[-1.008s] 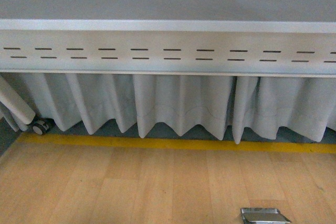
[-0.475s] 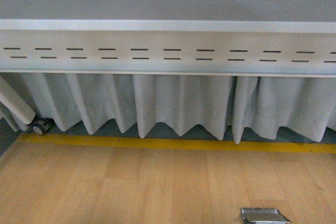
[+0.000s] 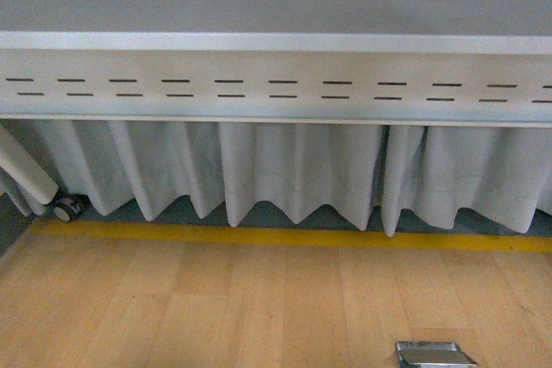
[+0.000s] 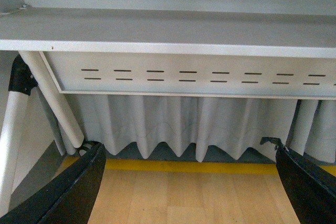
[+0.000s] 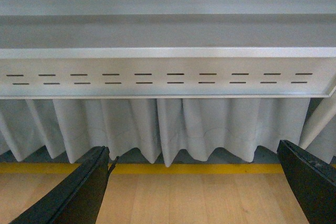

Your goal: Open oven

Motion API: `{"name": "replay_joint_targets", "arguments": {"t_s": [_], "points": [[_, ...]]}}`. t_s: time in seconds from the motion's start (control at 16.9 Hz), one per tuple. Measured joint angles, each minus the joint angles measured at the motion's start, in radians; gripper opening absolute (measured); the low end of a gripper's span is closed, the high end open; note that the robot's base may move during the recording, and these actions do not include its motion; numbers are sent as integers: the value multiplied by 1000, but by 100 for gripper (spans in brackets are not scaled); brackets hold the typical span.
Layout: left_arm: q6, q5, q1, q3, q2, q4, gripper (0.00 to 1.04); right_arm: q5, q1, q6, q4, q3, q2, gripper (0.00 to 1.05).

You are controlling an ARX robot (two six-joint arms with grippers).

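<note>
The oven is out of view in all three views. My left gripper is open, its two black fingers wide apart at the picture's lower corners, with only wooden floor between them. My right gripper is open the same way, nothing between its fingers. Neither arm shows in the front view.
A grey table with a slotted metal apron spans the front view above a white pleated curtain. A yellow floor stripe runs below it on wooden floor. A white table leg with a caster stands left. A shiny metal object lies low right.
</note>
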Motion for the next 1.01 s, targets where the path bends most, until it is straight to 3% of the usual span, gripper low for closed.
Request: {"name": "replay_joint_targets", "arguments": {"t_s": [1.01], "points": [[0, 0, 0, 0, 0, 0, 98, 0, 0, 0, 0, 0, 0, 98]]}}
